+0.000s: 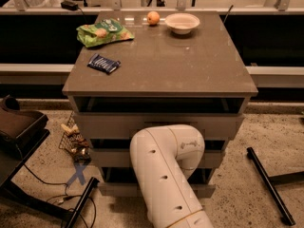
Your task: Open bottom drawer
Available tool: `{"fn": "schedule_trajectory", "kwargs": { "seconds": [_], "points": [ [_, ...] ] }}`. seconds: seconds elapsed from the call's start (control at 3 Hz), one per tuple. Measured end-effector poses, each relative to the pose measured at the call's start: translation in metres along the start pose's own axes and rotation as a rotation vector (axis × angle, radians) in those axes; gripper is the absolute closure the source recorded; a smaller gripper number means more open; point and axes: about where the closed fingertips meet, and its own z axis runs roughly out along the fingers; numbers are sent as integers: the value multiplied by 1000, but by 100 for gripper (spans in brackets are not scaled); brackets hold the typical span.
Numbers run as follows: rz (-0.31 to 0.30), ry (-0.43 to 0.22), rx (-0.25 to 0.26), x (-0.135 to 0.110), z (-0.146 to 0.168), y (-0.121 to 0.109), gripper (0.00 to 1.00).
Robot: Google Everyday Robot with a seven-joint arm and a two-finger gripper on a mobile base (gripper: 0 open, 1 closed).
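Reaching low at the cabinet [161,75] front with a white arm [164,175]
Covers the middle of the bottom drawer [116,189] and hides the gripper behind the elbow; up top, bowl [182,22], orange fruit [153,17], green bag [103,32] and blue packet [104,63]

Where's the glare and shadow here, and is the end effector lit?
Camera view: warm, dim light; faint glare on the cabinet top near the fruit; drawer gaps deep in shadow; bottom drawer dim, half hidden by the arm; end effector unseen, behind the arm at the drawer fronts.
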Motion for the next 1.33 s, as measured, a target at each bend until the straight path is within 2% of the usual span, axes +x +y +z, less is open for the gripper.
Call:
{"fn": "schedule_trajectory", "kwargs": {
  "seconds": [0.33, 0.67, 1.33],
  "points": [
    [-9, -2, 2, 10, 6, -21, 100],
    [-9, -2, 2, 10, 6, -21, 100],
    [-58, 47, -60, 25, -22, -45, 100]
  ]
}}
